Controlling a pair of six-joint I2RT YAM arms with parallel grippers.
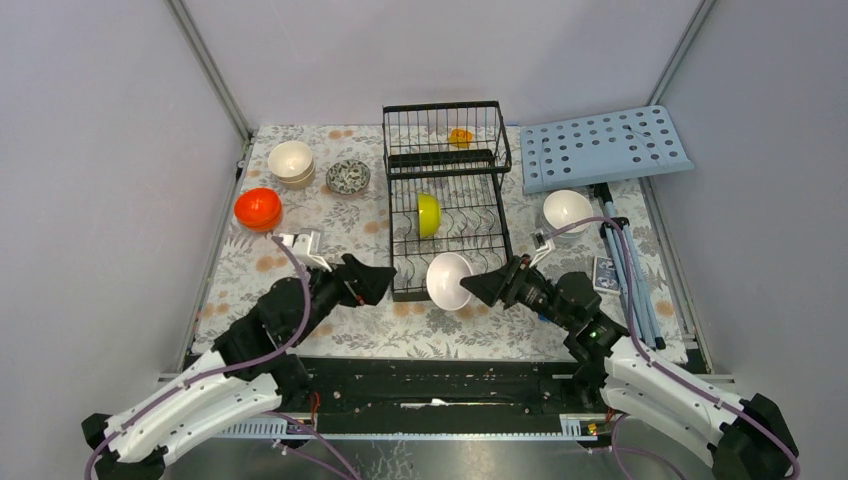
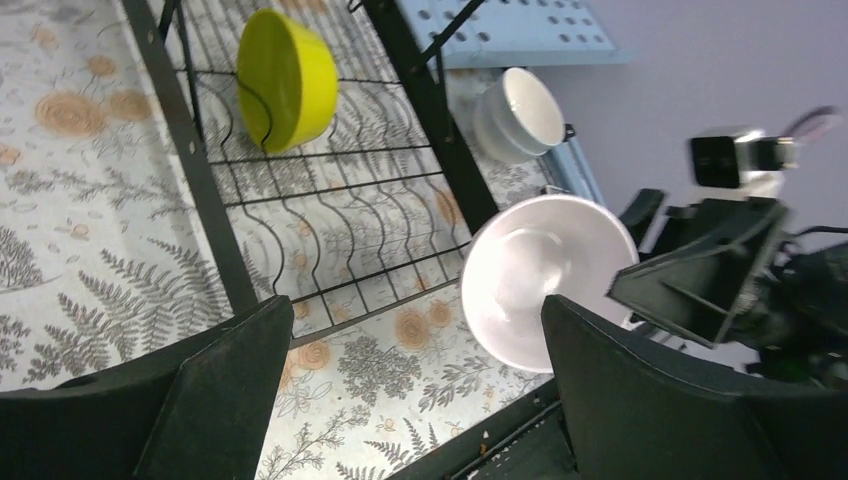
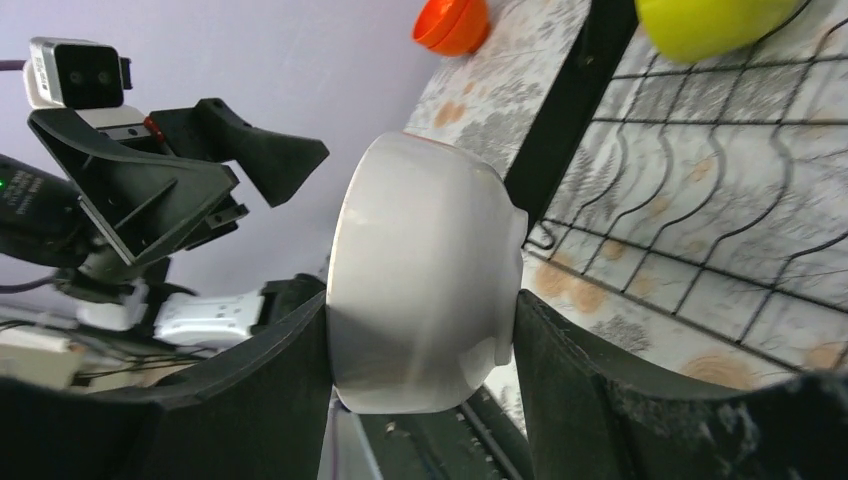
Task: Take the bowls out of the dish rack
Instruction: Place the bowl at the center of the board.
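Clamping a white bowl [image 1: 446, 279], the right gripper [image 1: 471, 288] has its jaws set part-way apart across the bowl's depth, one finger at the mouth side and the other against the foot; the bowl is on edge between them, mouth turned toward the left arm, with its far side at the near end of the dish rack [image 1: 392, 236].

The left gripper [image 1: 384, 283] stands with jaws wide and nothing between them; the held bowl lies just beyond its right finger, the rack frame ahead of its left.

Further bowls remain racked: a yellow-green bowl [image 1: 428, 214] on edge among the tines, ahead of both sets of jaws, and an orange bowl [image 1: 460, 137] further off in the raised basket.

Handling, as judged: the bowl looks glazed and rigid – light, but slippery and liable to chip if knocked on the wire; the present hold spans a curved wall, so slip is the chief risk.

Recommended hold for the racked bowls: pinch the upper rim, one finger inside and one outside – lift clear of the tines before turning.
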